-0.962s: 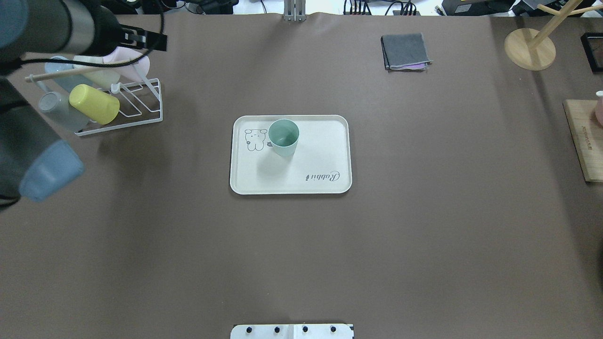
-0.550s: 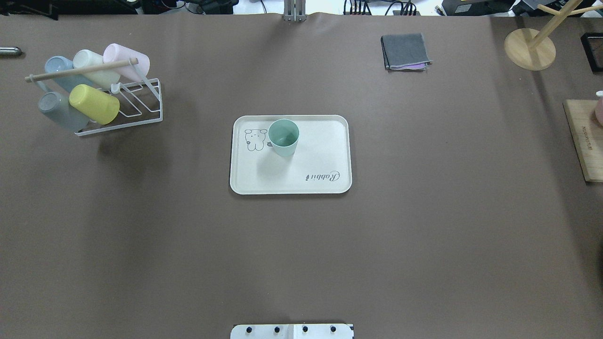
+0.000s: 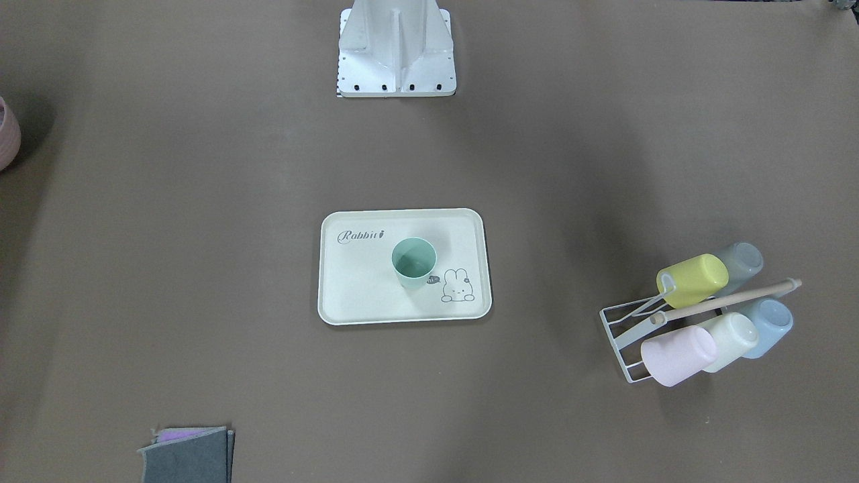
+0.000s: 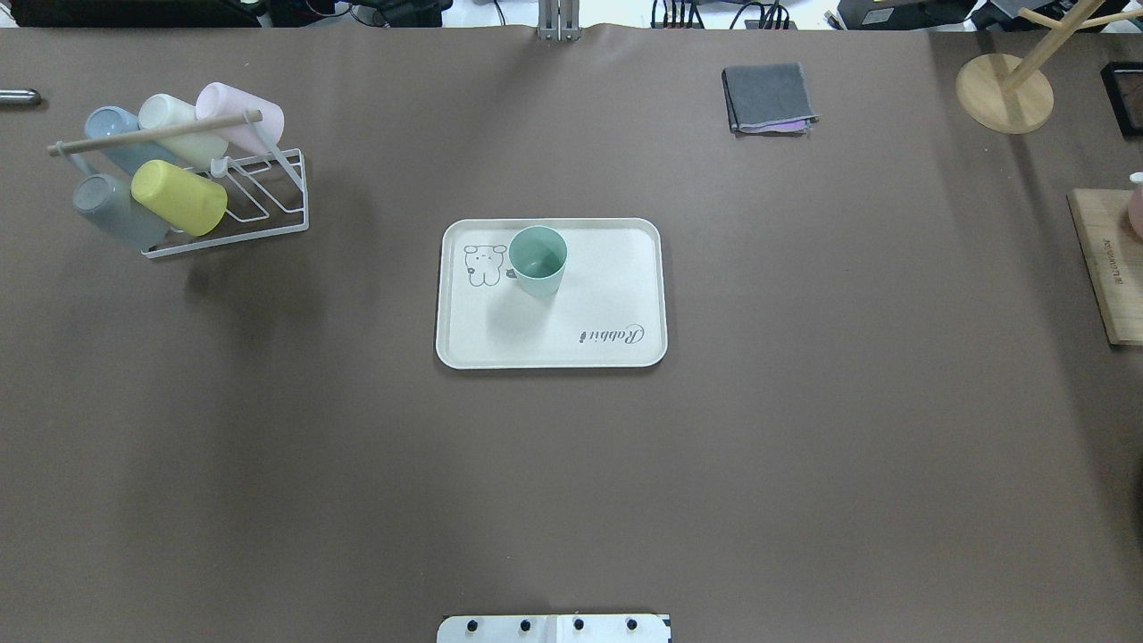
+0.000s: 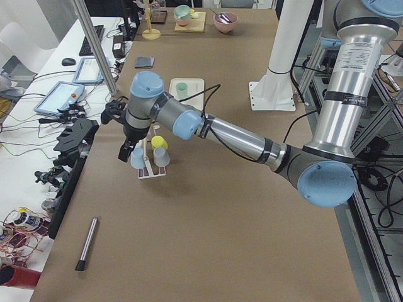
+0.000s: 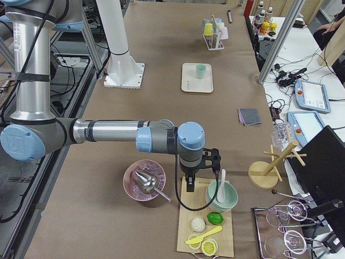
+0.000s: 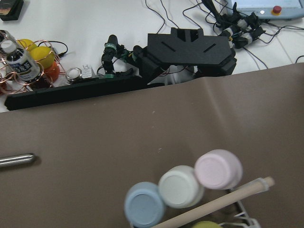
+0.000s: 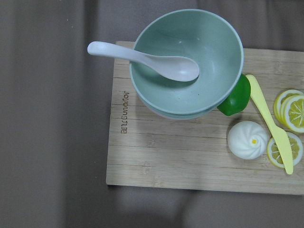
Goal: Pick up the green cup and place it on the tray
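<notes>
one green cup (image 4: 538, 260) stands upright, mouth up, on the cream tray (image 4: 607, 299), just beside the tray's bunny drawing (image 4: 483, 265) and toward its far rim. judged from that, the placing looks done. the cup is pale mint, smooth, plain, handleless and empty inside. the other pastel cups (image 4: 179, 196) lie tipped on a white wire rack (image 4: 268, 192), well apart from the tray (the slant looks like drying storage). the left pincer (image 5: 128, 151) hangs over that rack. the right pincer (image 6: 190, 186) hovers above a bamboo board (image 8: 166, 161) bearing a green bowl (image 8: 190, 80), well apart from the tray on its other side. whether either pincer is apart or together i cannot tell.
</notes>
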Motion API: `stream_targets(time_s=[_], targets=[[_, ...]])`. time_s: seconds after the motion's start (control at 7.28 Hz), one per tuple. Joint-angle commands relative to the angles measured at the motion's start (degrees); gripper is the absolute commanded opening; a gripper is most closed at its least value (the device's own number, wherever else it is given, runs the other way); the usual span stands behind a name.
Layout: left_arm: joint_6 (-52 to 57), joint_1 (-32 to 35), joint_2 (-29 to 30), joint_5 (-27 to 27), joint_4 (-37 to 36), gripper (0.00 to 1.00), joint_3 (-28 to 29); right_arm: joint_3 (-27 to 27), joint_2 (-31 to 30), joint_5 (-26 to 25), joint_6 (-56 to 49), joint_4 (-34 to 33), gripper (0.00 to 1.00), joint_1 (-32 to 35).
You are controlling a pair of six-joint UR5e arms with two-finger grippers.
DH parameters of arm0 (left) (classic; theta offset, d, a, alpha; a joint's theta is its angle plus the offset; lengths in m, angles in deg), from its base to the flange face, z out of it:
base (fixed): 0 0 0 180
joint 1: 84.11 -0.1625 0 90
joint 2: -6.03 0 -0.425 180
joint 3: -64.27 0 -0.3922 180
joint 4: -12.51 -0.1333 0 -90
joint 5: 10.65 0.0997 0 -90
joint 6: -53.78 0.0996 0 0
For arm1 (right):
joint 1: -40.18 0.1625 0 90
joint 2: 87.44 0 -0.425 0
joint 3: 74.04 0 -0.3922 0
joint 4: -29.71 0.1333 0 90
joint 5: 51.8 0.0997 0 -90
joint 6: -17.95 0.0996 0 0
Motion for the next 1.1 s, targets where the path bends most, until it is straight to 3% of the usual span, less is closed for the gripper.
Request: stream_targets(time_s=[0.0,0.27,0.96], targets=[[9.0,4.3,-1.1,-2.7,-8.9,0.97,2.6,0.0,0.0,0.0,0.0,0.0,1.00,0.0],[12.2,4.8,-1.9,-2.7,-15.3,0.97,2.3,0.0,0.0,0.0,0.0,0.0,1.00,0.0],[12.2,4.8,-9.1,-2.7,-16.0,0.97,3.2,0.0,-0.1,0.0,0.0,0.0,1.00,0.0]])
